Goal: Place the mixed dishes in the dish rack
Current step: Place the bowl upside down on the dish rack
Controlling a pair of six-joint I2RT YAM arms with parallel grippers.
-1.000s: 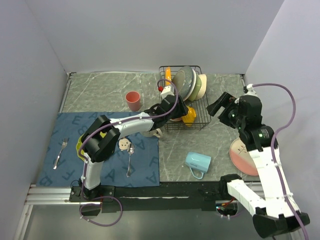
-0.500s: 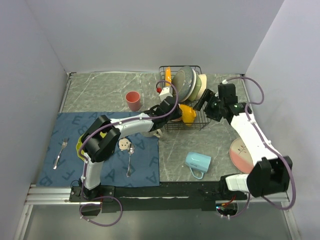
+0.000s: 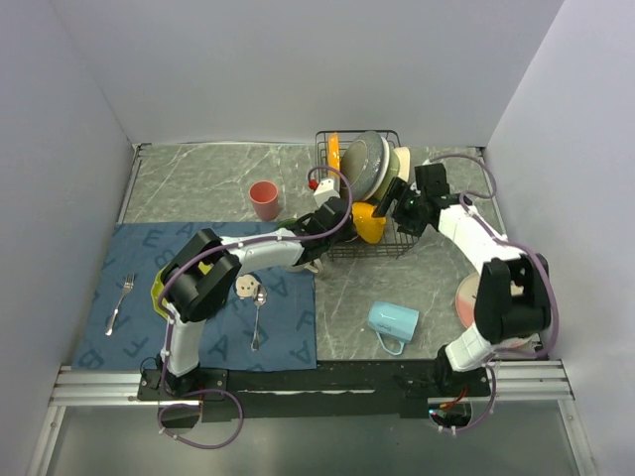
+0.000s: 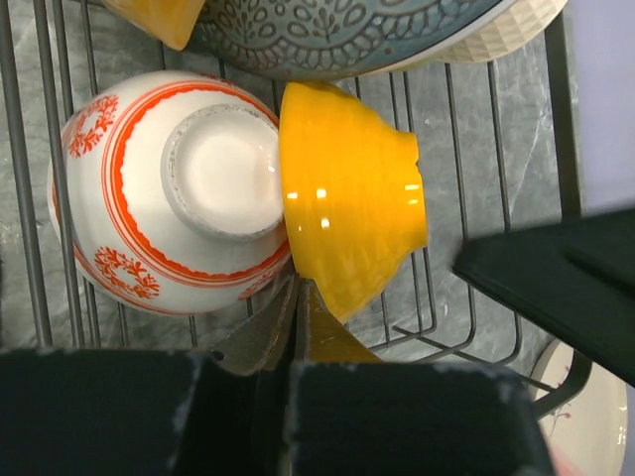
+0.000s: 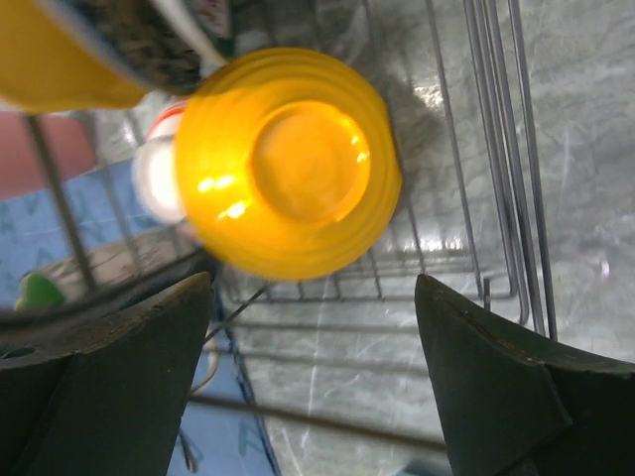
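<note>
One ribbed glossy orange bowl (image 4: 349, 196) in black wire rack (image 4: 559, 109)

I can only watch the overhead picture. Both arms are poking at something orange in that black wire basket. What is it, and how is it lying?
Observer: It is an orange bowl. The left wrist view shows it tipped on its side in the dish rack, leaning on an upturned white bowl with red patterns.
Operator: Is anything holding it?
Observer: The left gripper seems pinched on its rim; the orange edge runs down into the closed jaws.
Operator: And the other one?
Observer: In its own wrist view the right gripper stands wide open, one jaw to each side, with the bowl's base facing it and nothing touching.
</note>
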